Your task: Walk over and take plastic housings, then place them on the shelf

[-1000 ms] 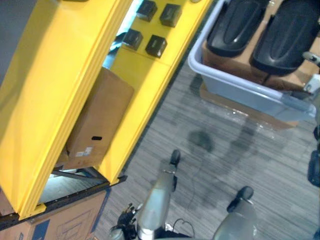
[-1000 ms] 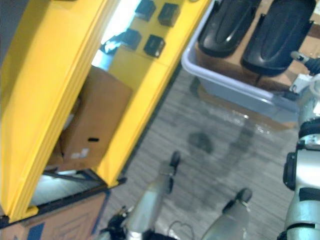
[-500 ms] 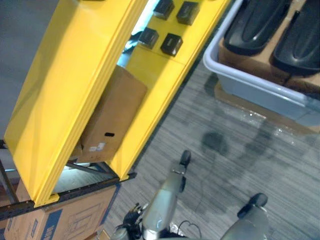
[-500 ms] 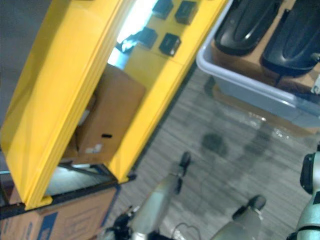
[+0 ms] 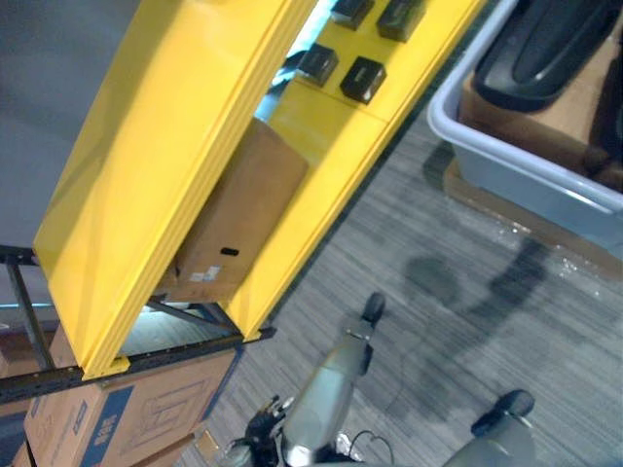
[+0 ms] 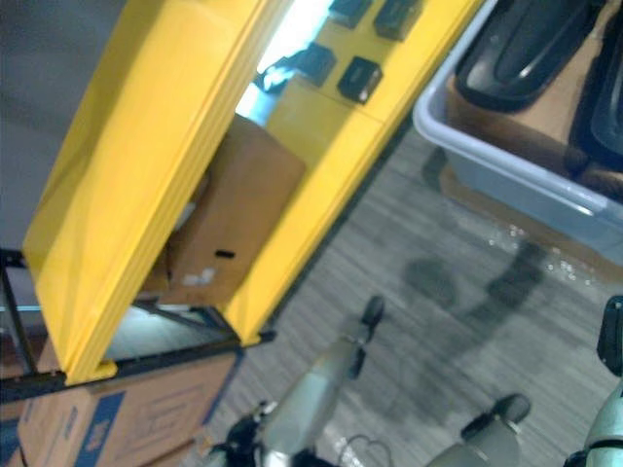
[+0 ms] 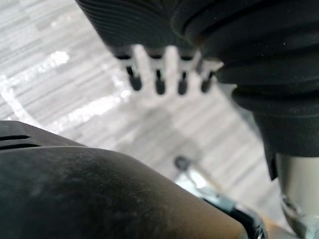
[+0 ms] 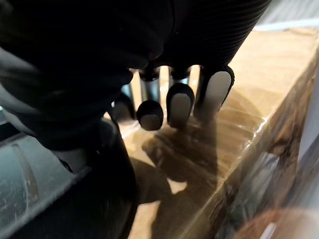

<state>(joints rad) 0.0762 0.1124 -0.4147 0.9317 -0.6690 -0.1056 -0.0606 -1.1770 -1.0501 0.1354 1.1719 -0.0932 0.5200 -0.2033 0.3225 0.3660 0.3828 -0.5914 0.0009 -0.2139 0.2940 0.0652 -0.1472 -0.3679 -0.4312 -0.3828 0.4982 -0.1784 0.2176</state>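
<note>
Grey striped carpet (image 5: 438, 282) lies below the left hand (image 7: 169, 62), which hangs low with its fingers straight and slightly spread. It grips nothing and touches nothing. The right hand (image 8: 177, 102) hovers close over the film-wrapped top of a brown carton (image 8: 249, 69). Its fingers are curled in, and they cast a shadow on the cardboard. It holds nothing, and I cannot tell whether the tips touch the surface.

Both hands are likely empty because the pick-up has not begun and the robot is at the walking stage.

Further ahead, on the right hand's side, a pale grey tub (image 5: 516, 180) sits on the carpet. The 2 black housings (image 5: 545, 53) lie side by side in it on cardboard, domed side up, so they can be lifted out from above.

On the left hand's side stands the yellow shelf (image 5: 165, 165), with 4 small black blocks (image 5: 362, 78) on its far surface. A cardboard box (image 5: 238, 224) is tucked underneath it, which leaves the shelf's upper faces free for the housings.
</note>
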